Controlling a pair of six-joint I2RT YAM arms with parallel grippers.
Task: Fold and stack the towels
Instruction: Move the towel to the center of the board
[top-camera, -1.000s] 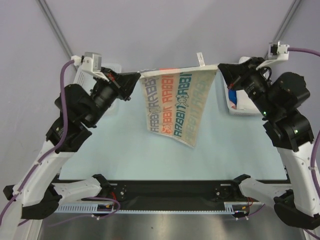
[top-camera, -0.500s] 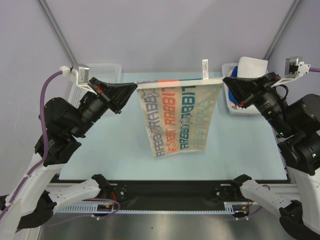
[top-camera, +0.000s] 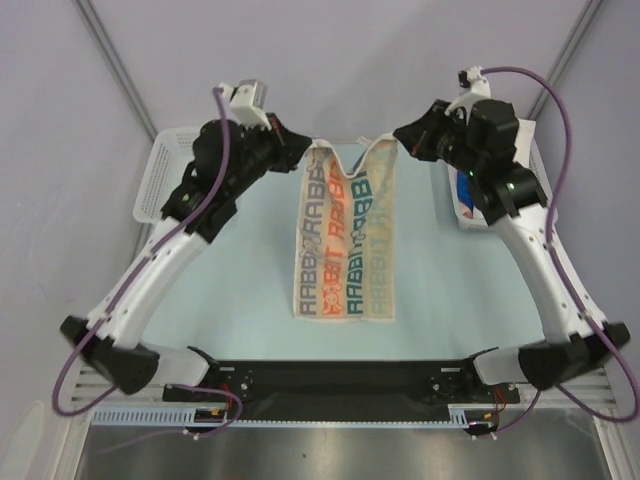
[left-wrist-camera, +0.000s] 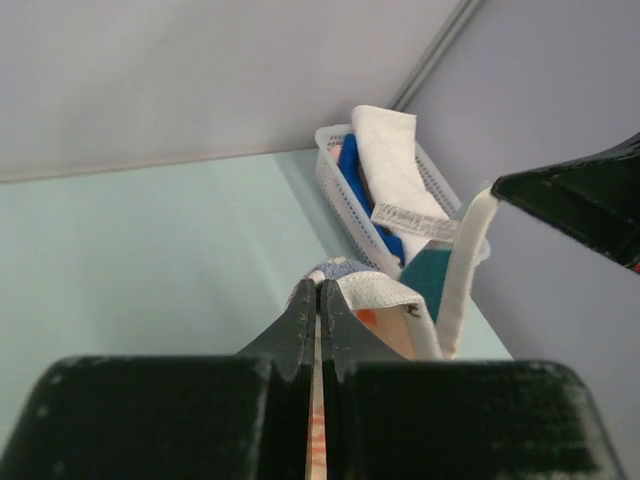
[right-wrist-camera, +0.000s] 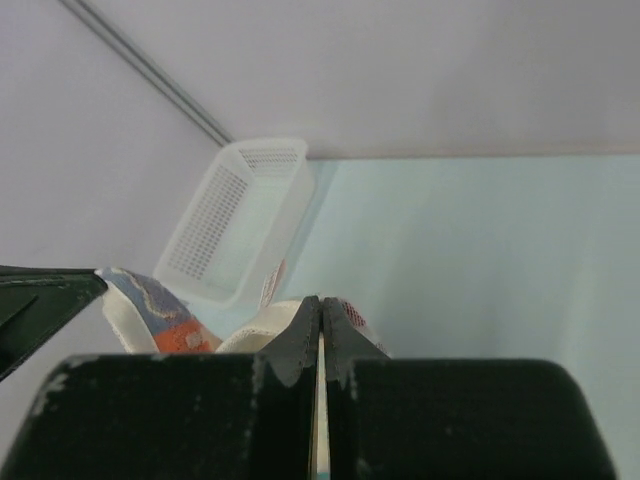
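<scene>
Top view: a cream cloth towel (top-camera: 345, 240) printed with orange, teal and grey letters hangs mid-frame over the pale blue table (top-camera: 230, 290). Its top edge sags in a V between the claws. The left gripper (top-camera: 305, 147) is pinched on its upper-left corner and the right gripper (top-camera: 398, 133) on its upper-right corner. A white plastic mesh basket (top-camera: 165, 170) sits at upper left.

Left wrist view: the jaws are clamped on the towel's hem at lower centre. At upper right a second white mesh basket (left-wrist-camera: 332, 175) holds a white folded towel (left-wrist-camera: 385, 150) and a blue towel (left-wrist-camera: 350, 170).

Right wrist view: the jaws are pressed together on the towel's edge at bottom centre.
</scene>
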